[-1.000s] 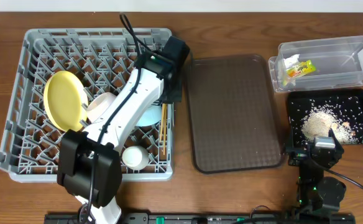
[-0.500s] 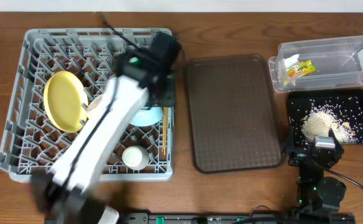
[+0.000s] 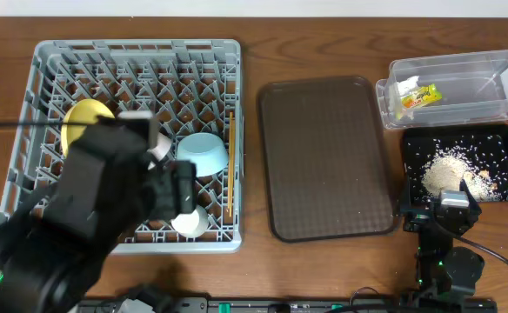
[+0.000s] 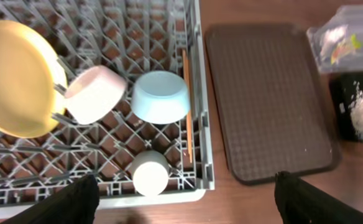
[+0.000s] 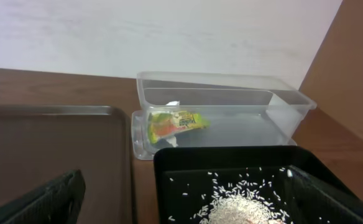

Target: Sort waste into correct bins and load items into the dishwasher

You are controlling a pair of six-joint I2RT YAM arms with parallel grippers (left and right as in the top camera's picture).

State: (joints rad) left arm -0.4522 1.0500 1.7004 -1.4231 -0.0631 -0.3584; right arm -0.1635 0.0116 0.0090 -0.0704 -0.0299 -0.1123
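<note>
The chopsticks (image 3: 230,169) lie in the dish rack (image 3: 137,45) along its right wall, on the left half of the desk. Beside them sit the light blue bowl (image 3: 203,154), the white cup (image 3: 187,221), the white bowl (image 4: 94,94) and the yellow plate (image 3: 84,117). A second ago the left arm reached over this wall. Now it has pulled back to the near left corner, and the left gripper (image 4: 184,180) is spread wide and holds nothing.

The brown serving tray (image 3: 328,156) in the middle is bare. The wrapper (image 3: 417,96) is in the clear tub (image 3: 497,65) at the far right corner. The rice (image 3: 445,172) is in the black tray (image 3: 411,149) at the right edge, where the right gripper (image 5: 184,179) waits, also wide and empty. I judge the task is nearly finished.
</note>
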